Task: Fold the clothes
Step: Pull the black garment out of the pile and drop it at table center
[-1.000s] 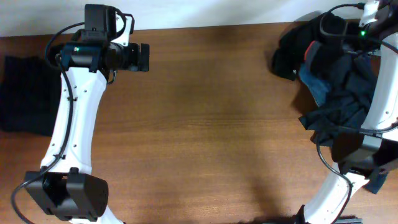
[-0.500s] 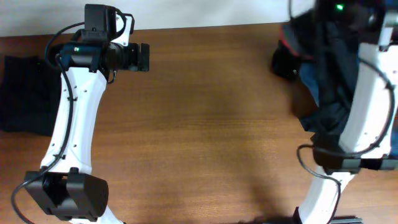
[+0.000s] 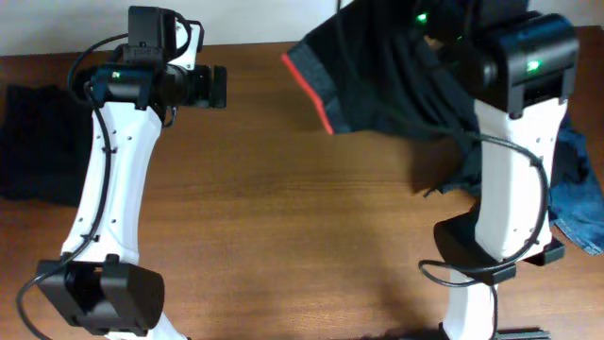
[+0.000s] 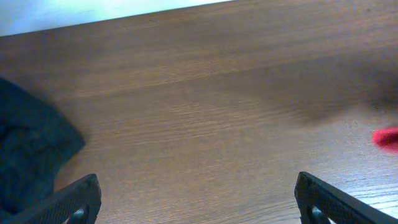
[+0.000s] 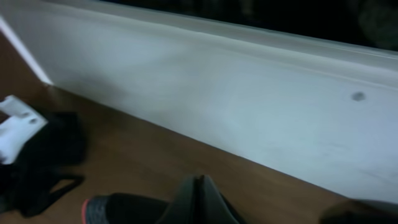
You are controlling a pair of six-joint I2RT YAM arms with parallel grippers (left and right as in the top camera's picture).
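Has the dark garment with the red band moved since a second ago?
Yes. The red-banded garment, shut in the right gripper, has swung left from the table's right rear corner toward its middle.

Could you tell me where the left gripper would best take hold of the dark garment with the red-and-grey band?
Probably its red-and-grey band, approached from the left: that edge hangs free, facing the open left gripper, while the shut right gripper holds the dark garment farther right.
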